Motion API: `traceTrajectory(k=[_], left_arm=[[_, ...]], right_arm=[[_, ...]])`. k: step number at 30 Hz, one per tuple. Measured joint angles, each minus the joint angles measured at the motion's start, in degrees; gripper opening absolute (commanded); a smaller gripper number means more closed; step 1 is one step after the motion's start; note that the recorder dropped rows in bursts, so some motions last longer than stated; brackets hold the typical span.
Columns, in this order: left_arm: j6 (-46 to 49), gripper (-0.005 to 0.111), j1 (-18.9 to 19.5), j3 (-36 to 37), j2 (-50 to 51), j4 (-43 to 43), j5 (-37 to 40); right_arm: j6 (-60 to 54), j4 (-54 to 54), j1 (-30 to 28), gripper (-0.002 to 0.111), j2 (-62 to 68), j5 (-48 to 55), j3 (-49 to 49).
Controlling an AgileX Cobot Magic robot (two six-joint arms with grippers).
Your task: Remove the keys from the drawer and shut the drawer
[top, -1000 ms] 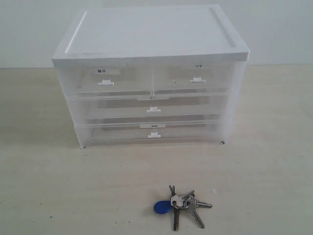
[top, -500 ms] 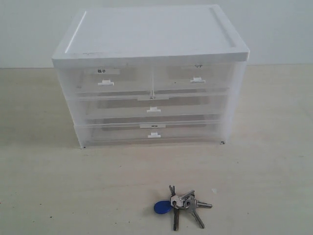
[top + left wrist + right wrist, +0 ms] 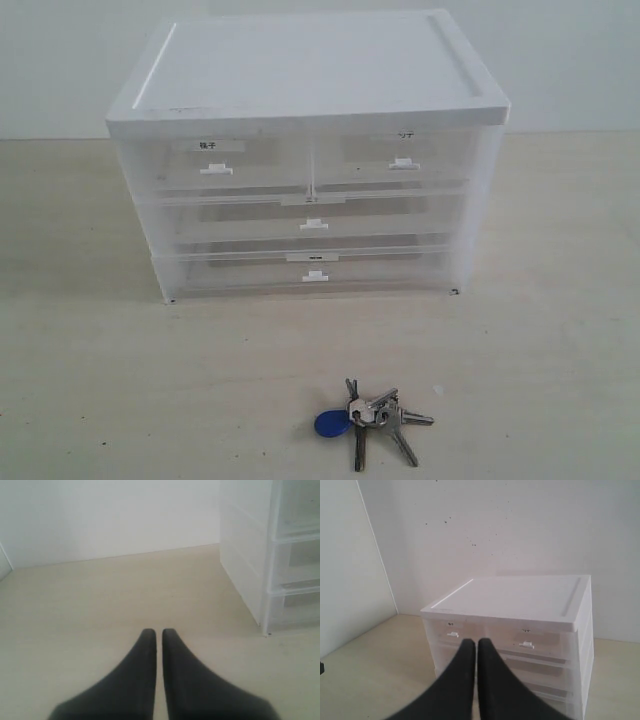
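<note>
No shift since earlier: keys (image 3: 372, 418) flat, blades (image 3: 405, 447) mostly toward camera, fob (image 3: 331, 424) left.

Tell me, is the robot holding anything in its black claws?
No, nothing. The left gripper and the right gripper are both closed, with nothing between their tips. The keys lie loose on the table.

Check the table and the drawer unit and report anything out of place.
Only the keys stand out: they lie loose on the table in front of the drawer unit, outside any drawer. All drawers look shut and flush; nothing seems spilled or damaged.
</note>
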Motion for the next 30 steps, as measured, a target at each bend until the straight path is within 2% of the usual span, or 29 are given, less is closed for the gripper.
traceTrajectory(k=[6,14,25,30], left_arm=[[0.00,0.005,0.00,0.00,0.00,0.00,0.00],[0.00,0.005,0.00,0.00,0.00,0.00,0.00],[0.00,0.005,0.00,0.00,0.00,0.00,0.00],[0.00,0.005,0.00,0.00,0.00,0.00,0.00]], right_arm=[[0.00,0.00,0.00,0.000,0.00,0.13,0.00],[0.12,0.00,6.13,0.000,0.00,0.16,0.00],[-0.33,-1.82,6.82,0.000,0.00,0.03,0.00],[-0.76,-6.61,6.62,0.000,0.00,-8.92,1.88]])
